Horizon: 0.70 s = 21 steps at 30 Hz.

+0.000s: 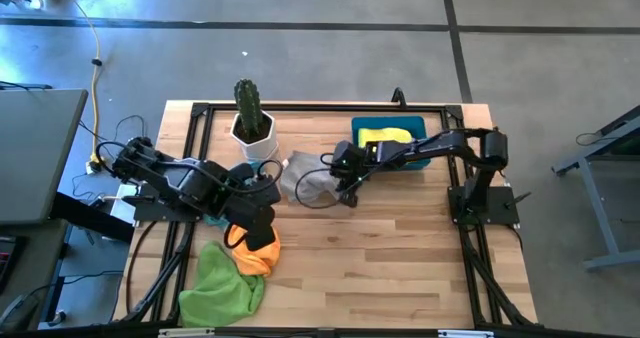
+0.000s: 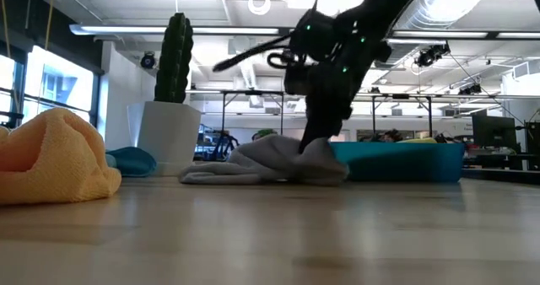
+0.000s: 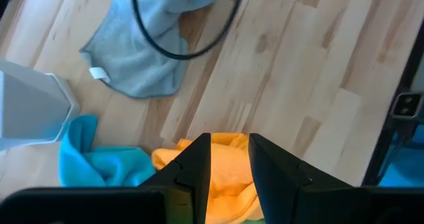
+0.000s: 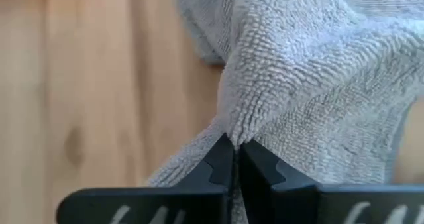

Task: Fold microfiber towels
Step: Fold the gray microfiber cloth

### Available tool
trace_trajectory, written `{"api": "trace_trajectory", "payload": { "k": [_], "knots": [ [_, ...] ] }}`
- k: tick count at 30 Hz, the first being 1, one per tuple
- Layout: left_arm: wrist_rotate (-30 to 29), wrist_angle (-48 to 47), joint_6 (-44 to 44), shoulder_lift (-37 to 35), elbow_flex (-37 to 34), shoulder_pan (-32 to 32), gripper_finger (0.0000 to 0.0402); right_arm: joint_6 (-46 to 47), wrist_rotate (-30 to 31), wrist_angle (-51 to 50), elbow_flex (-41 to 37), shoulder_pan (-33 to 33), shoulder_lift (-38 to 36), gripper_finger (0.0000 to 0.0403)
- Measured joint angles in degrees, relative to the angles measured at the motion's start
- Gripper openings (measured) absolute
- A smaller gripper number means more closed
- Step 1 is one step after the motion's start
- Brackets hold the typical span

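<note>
A grey towel (image 1: 305,176) lies crumpled on the table near the cactus pot. My right gripper (image 1: 347,193) is down at its right side and shut on it. It also shows in the low view (image 2: 314,146). An orange towel (image 1: 255,255) lies bunched at the near left, partly on a lime green towel (image 1: 222,286). My left gripper (image 3: 229,161) hangs over the orange towel (image 3: 228,177) with a narrow gap between its fingers. A light blue towel (image 3: 93,161) lies beside the pot. A yellow towel (image 1: 385,135) lies in the blue bin (image 1: 360,126). My right gripper pinches a raised fold of the grey towel (image 4: 232,128) between its two shut fingers, at the towel's right side. The fingers come from above, slanting down from the table's right. The cloth rises to the fingertips, and the rest of the towel (image 2: 253,169) lies on the table.
A cactus in a white pot (image 1: 250,128) stands at the far left of the table, close to the grey towel. The blue bin (image 2: 405,160) stands at the far right under the right arm. Bare wood lies in the middle and near right.
</note>
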Motion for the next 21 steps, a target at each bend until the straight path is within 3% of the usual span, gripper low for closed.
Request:
{"api": "trace_trajectory", "payload": {
  "k": [7, 11, 16, 21],
  "knots": [
    [0.0, 4.8, -0.3, 0.0, 0.0, 0.0, 0.0092, 0.1, -3.7, -10.9, 0.0, 6.6, -2.6, 0.0002],
    [-0.1, 7.7, -0.4, 0.0, 0.0, 0.0, 0.0092, 5.0, -3.6, -16.3, 0.0, 11.0, -2.6, 0.0001],
    [-0.1, 11.2, -1.8, 0.0, 0.0, -0.1, 0.0092, 12.7, -2.5, -17.2, -0.2, 16.6, -2.6, 0.0001],
    [-0.5, 13.7, -2.9, 0.0, 0.0, -1.6, 0.0092, 18.4, 0.5, -10.6, -0.2, 21.3, -2.6, 0.0001]
  ]
}}
